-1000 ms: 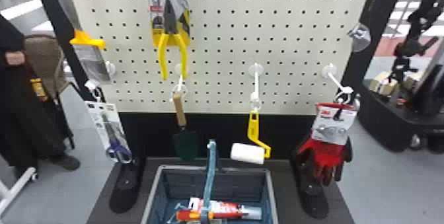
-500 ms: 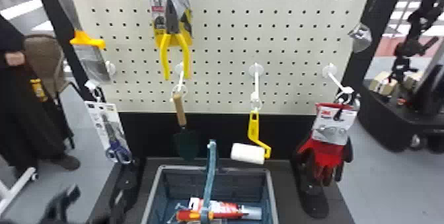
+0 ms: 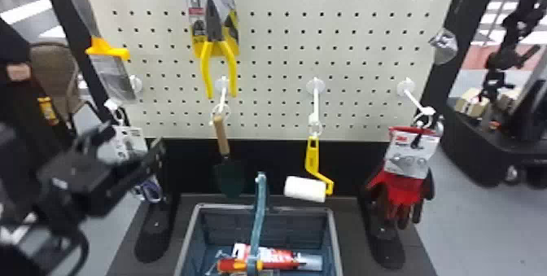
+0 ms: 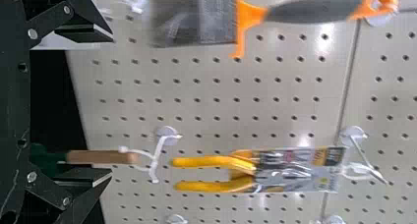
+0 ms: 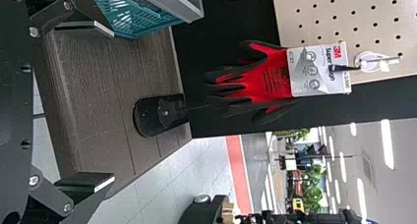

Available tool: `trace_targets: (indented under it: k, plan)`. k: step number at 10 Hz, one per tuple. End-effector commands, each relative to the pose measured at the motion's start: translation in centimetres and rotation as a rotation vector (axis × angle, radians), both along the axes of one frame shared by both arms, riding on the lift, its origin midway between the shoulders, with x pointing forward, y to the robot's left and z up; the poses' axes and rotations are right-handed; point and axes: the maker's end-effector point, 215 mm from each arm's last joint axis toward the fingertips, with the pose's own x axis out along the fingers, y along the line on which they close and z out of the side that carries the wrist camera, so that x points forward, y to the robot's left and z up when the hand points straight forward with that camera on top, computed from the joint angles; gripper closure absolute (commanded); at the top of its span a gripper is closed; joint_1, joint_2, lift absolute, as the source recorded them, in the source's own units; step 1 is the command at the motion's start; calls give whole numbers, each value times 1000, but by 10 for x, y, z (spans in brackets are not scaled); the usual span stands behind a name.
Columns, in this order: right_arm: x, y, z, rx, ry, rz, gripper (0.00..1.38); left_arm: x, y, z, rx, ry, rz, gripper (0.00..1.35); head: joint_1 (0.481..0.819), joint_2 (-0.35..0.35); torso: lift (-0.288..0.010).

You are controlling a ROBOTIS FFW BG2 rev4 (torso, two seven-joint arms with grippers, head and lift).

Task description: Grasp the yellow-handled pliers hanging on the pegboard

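The yellow-handled pliers [image 3: 215, 39] hang upper centre on the pegboard [image 3: 325, 31]. The left gripper [image 4: 98, 105], at the head view's lower left, has jaws apart; the right gripper [image 5: 101, 103] likewise.

pegboard [image 3: 346, 51] matt, cream, smooth between holes. pliers [image 3: 219, 65] handles glossy yellow plastic, on a shiny printed card [image 3: 195, 10]; trowel [image 3: 223, 141] handle bare wood. gloves [image 3: 401, 191] red cloth with black rubbery coating, basket [image 3: 331, 230] matt blue-grey plastic
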Motion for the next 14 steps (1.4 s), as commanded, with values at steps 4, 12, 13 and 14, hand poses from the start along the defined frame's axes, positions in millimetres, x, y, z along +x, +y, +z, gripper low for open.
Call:
trace_targets:
  k: [4,12,13,14]
  plan:
    - [6,4,0,-2,-3,12,262,42,-35,81,-67,-31,-224,309,549,0,-100]
    - [18,13,-3,4,-14,33,262,82,-86,120,-122,33,-708,309,549,0,-100]
    - [19,13,-4,4,-14,33,262,81,-100,125,-143,20,-784,309,549,0,-100]
    - [19,14,-5,3,-12,35,262,82,-101,137,-80,-4,-793,311,549,0,-100]
